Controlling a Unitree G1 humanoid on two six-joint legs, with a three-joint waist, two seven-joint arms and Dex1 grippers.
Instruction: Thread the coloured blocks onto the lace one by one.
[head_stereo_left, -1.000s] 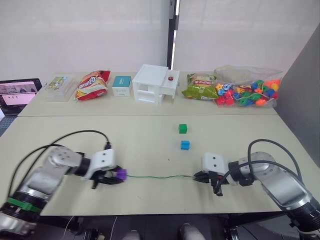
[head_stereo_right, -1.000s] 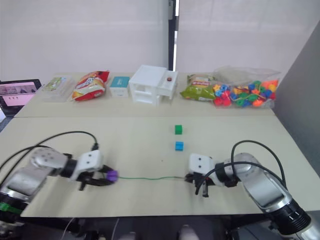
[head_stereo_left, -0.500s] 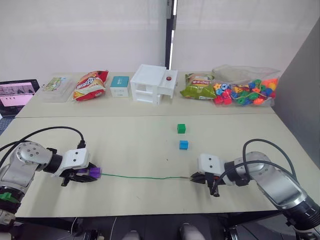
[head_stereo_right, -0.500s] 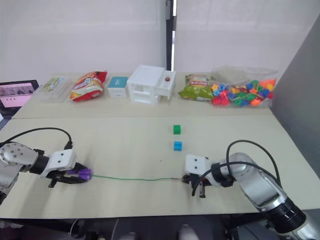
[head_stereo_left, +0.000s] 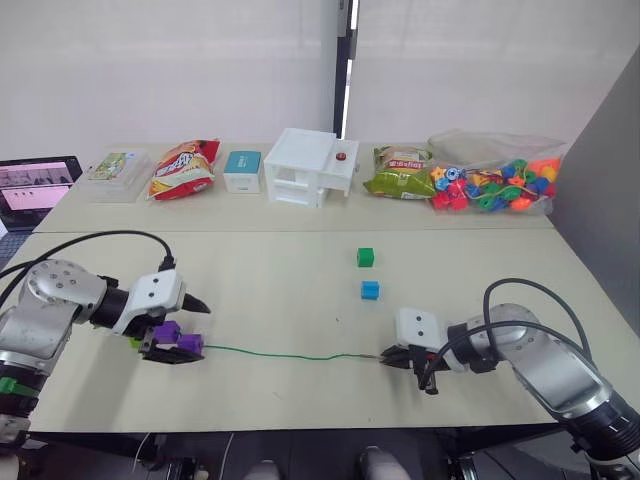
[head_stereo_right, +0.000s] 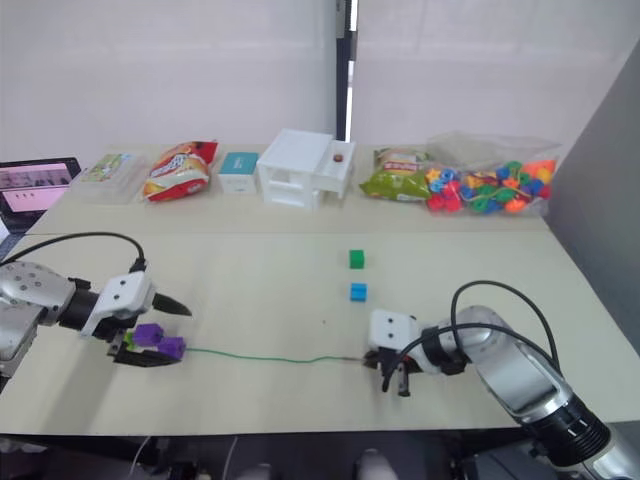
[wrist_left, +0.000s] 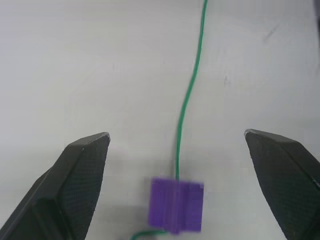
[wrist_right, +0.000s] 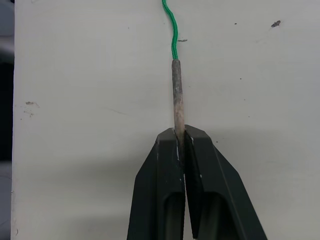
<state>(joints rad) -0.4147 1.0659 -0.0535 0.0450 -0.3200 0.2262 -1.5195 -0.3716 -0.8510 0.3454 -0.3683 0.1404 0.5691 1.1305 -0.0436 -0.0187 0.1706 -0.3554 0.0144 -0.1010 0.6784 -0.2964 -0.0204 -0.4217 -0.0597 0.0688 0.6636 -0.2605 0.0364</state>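
- On the near half of the pale beige desk, I see the long thin green lace lying almost straight between my two arms.
- My right tool has its two black fingers pressed together on the stiff greyish needle-like tip of the lace, low against the desk surface.
- My left tool is spread wide, its fingers either side of the purple plastic cube beads and not touching them.
- Those purple beads sit on the lace at its left end, resting on the desk; in the head views I make out two of them side by side.
- Further back, near the desk's middle, a small dark green cube bead and a small blue cube bead lie loose, near each other and well apart from the lace.
- Along the far edge I see a white plastic box with drawers, a clear plastic bag of mixed bright beads and a red snack packet.
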